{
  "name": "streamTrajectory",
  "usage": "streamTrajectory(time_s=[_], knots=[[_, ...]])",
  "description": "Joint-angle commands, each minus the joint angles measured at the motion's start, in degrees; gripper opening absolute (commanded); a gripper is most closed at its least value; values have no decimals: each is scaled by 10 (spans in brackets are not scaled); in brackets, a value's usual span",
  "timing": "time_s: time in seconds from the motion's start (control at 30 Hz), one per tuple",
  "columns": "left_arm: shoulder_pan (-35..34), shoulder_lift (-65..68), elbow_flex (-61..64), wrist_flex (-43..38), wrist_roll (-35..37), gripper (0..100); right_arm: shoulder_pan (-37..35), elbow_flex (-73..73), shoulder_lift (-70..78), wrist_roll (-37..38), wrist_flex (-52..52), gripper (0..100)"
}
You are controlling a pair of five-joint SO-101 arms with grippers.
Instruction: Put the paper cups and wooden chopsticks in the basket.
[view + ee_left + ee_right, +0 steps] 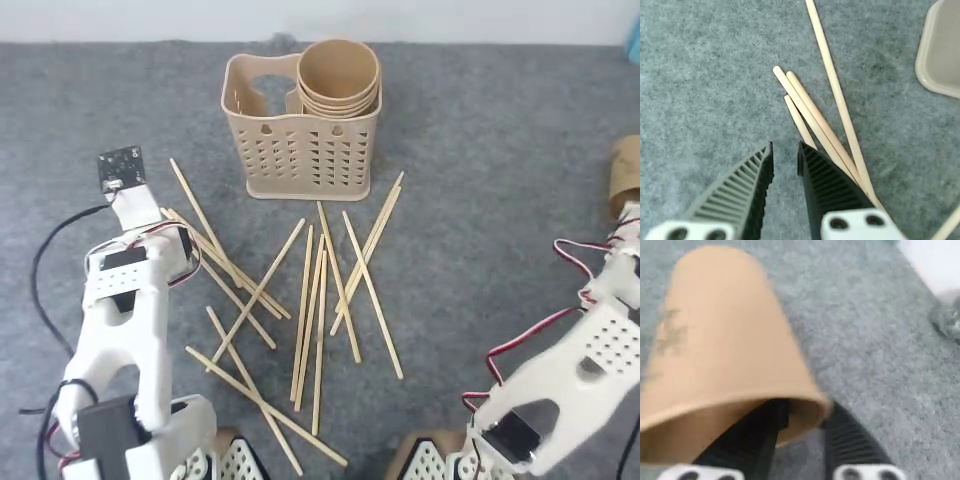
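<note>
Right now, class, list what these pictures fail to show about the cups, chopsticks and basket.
- High view: the frame's right edge cuts off the paper cup.
- High view: the basket hides how many stacked cups sit inside.
- Left wrist view: the left claw covers part of the chopsticks.
- Right wrist view: blur smears the paper cup's markings.

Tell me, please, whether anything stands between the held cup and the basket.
Nothing visible does. The cup in the right gripper is off to the basket's right, with bare mat between; the chopsticks lie flat in front of it.
</note>
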Motion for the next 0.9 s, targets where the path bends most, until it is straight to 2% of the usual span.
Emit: streamTrajectory(time_s=[0.0, 0.13, 0.4, 0.63, 0.83, 0.87], knots=[[1, -29, -2, -12, -6, 77, 3, -34, -26, -90, 55, 0], [2, -29, -2, -12, -6, 77, 10, -34, -93, -172, 211, 7], [2, -29, -2, -12, -6, 77, -9, -45, -283, -148, 578, 7], [2, -29, -2, -11, -6, 77, -40, -109, -378, -146, 807, 7], [2, -29, -2, -11, -6, 77, -94, -209, -398, -140, 1036, 7], [2, -29, -2, -11, -6, 77, -103, -211, -398, -140, 1047, 6]])
